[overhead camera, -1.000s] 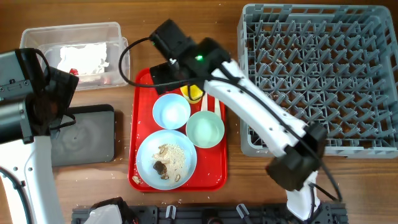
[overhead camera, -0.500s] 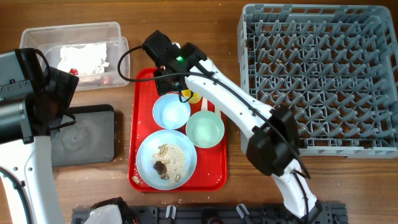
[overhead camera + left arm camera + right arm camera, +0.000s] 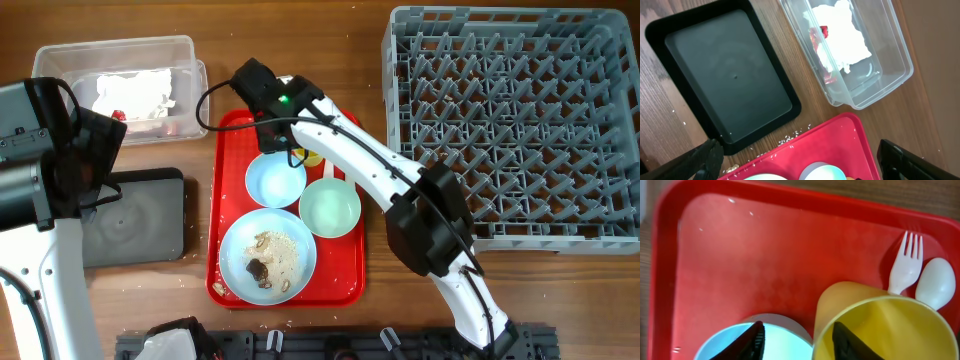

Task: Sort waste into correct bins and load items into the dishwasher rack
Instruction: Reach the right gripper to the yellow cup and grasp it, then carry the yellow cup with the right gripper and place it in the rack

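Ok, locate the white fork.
Right wrist view, upper right: the white fork lies on the red tray, beside the spoon, just beyond the yellow cup.

Overhead: high, straight down, whole table (image 3: pixel 300 30) in frame. Left wrist: raised, looking down on black tray (image 3: pixel 725 85) and clear tub (image 3: pixel 880 75). Right wrist: close over red tray (image 3: pixel 765 255), seen in all three.

light: bright, even | shadows: soft, short | right wrist: red tray (image 3: pixel 765 260) corner blurred | overhead: sharp
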